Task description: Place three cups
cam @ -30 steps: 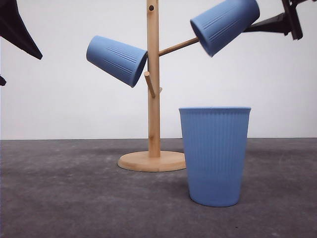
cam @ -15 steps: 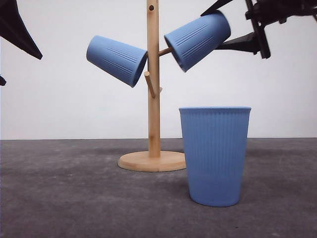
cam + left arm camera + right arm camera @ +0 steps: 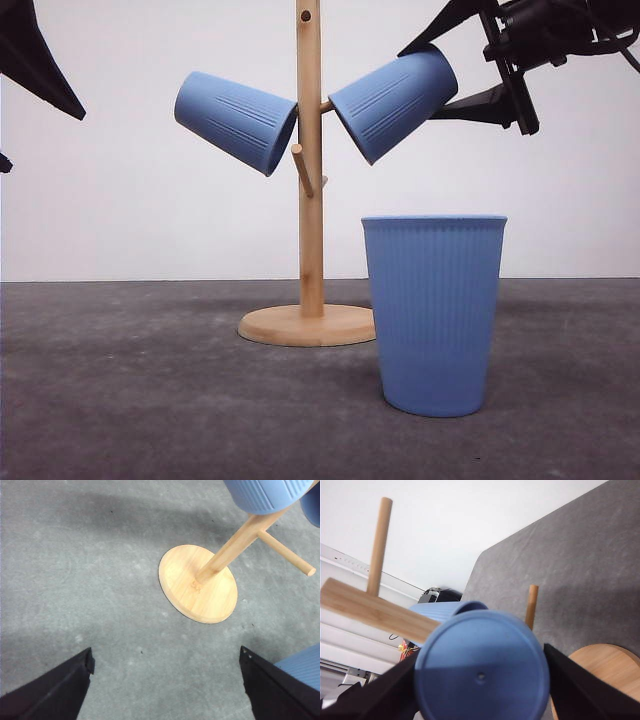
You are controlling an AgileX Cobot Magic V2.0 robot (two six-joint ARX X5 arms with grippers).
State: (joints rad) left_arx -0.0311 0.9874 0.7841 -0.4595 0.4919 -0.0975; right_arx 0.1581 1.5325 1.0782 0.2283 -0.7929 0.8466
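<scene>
A: What is hidden or cut off?

B: The peg under the right-hand hung cup (image 3: pixel 393 90) is almost wholly covered; only a stub is seen at the post of the wooden cup tree (image 3: pixel 310 160). The top of the post is cropped in the front view. The left gripper (image 3: pixel 165 685) is seen only as two dark finger ends, spread wide over bare table (image 3: pixel 120 400), nothing between them. In the right wrist view the held cup's flat base blocks much of the stand.

A: How many of each thing are counted?

B: Three light-blue ribbed cups: the left-hand hung cup (image 3: pixel 236 121) tilted on its peg, the right-hand one tilted mouth-down against the post, and the standing cup (image 3: pixel 433 312) upright on the table, in front of and right of the tree's round base. One tree. Two grippers.

A: What differs from half a second ago?

B: The right-hand cup has been slid slightly farther along its peg, toward the post. The right gripper (image 3: pixel 455 70) remains with its fingers closed on that cup's sides near the base. Nothing else has been shifted.
</scene>
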